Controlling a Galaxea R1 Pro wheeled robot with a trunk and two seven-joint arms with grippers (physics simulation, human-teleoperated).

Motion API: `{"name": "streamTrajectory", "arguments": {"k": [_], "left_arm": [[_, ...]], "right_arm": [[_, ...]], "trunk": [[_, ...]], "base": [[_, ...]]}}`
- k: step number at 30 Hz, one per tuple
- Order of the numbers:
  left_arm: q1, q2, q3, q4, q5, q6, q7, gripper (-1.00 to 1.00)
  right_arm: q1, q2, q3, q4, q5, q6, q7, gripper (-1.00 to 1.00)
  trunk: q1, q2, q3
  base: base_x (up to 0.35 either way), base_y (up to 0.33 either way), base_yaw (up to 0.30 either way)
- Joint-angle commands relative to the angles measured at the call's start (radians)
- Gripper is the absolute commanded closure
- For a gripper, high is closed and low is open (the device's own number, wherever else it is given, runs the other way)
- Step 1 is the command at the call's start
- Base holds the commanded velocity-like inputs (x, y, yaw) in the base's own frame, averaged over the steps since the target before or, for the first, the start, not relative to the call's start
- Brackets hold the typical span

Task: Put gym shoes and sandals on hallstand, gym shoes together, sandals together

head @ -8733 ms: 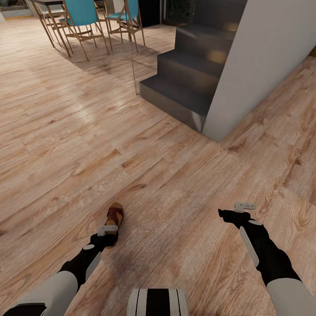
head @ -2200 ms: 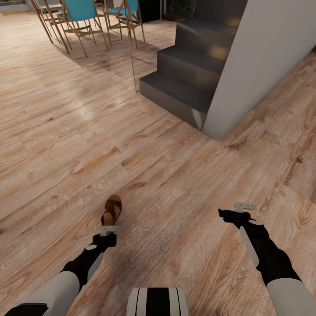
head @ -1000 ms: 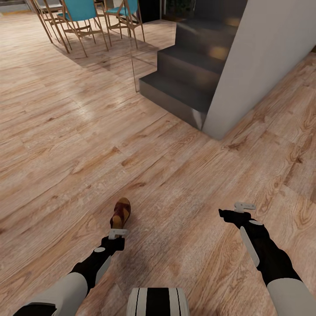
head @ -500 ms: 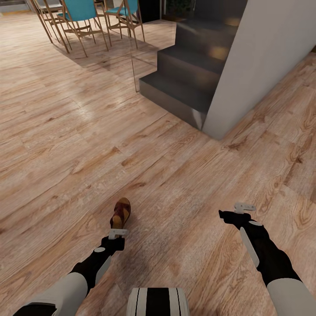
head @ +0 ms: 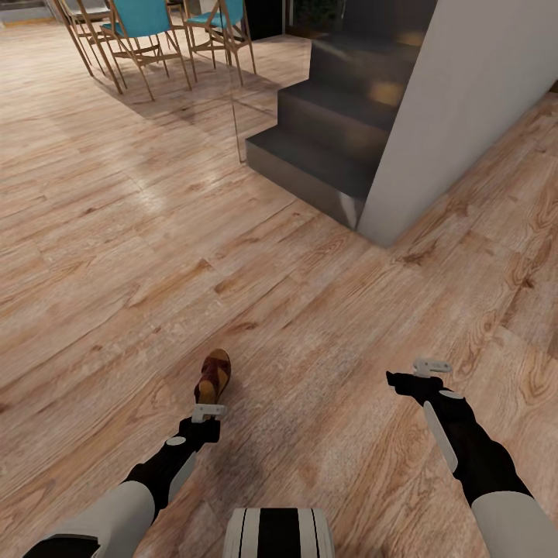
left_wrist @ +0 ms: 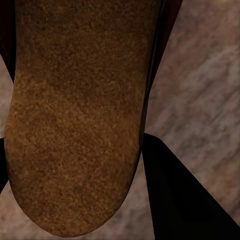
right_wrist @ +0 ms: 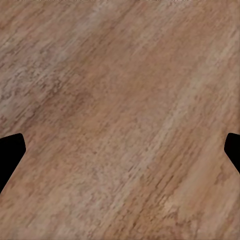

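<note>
The sandal (head: pixel 212 377) is held in the left gripper just above the wooden floor (head: pixel 310 325); it looks light, thin and stiff-soled, best pinched across the heel edge.

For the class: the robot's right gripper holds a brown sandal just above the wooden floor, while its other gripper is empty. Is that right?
Not quite: it is the left gripper that has the brown sandal, as the head view shows and the left wrist view confirms close up. The empty one, over bare wooden floor, is the right gripper.
</note>
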Motion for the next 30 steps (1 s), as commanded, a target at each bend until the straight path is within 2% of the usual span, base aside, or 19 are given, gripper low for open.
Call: {"name": "streamTrajectory", "arguments": {"k": [1,25,30], "left_arm": [[-0.001,0.000,-0.004,0.001,-0.005,-0.002,0.000,1.00],[-0.001,0.000,-0.004,0.001,-0.005,-0.002,0.000,1.00],[-0.001,0.000,-0.004,0.001,-0.005,-0.002,0.000,1.00]], "right_arm": [[0.000,0.000,0.001,-0.002,-0.011,0.004,-0.005,-1.00],[0.000,0.000,0.001,-0.002,-0.011,0.004,-0.005,-1.00],[0.000,0.000,0.001,-0.002,-0.011,0.004,-0.005,-1.00]], "trunk": [[0.000,0.000,-0.001],[0.000,0.000,-0.001],[-0.002,0.001,0.019]], "base": [[0.000,0.000,0.000],[0.000,0.000,0.000],[0.000,0.000,0.000]]}}
